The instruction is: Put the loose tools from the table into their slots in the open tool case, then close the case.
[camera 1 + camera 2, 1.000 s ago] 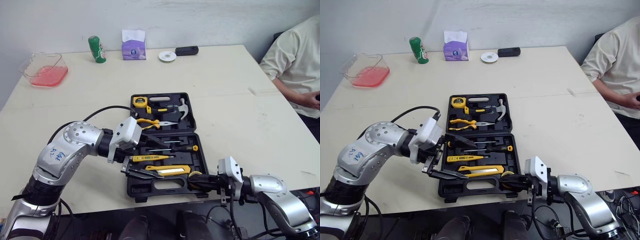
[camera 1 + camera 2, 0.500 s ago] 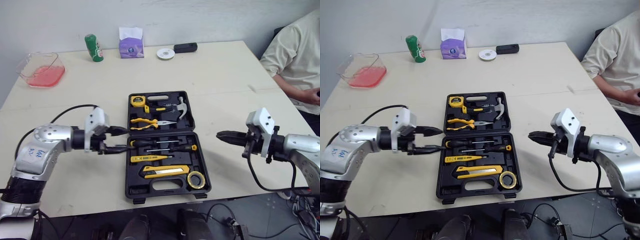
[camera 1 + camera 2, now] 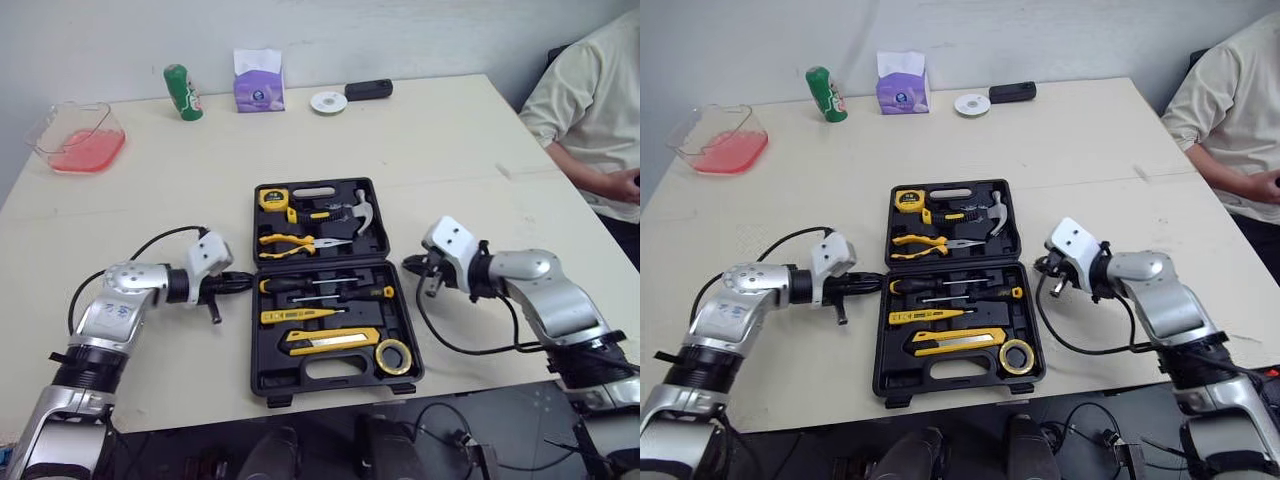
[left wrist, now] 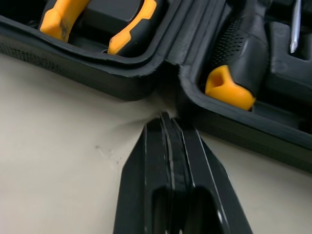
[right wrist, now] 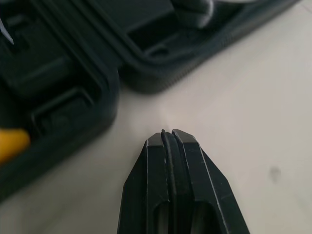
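Flanking the tool case (image 3: 340, 374) are left hand (image 3: 245, 281) and right hand (image 3: 409, 264) (both closed).

Office-like room: plain table (image 3: 450, 140), tissue box (image 3: 259, 85)

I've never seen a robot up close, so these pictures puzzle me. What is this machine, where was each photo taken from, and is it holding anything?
It is a humanoid robot with two arms, each ending in a black two-fingered pincer. The two wide pictures come from cameras on its head, looking down at a table; the close-ups come from its wrists. On the table lies an open tool case holding a hammer, pliers and screwdrivers. Farther back stand a green can and a tissue box; a person sits alongside. The left pincer and right pincer are both shut, holding nothing, one at each side of the case.
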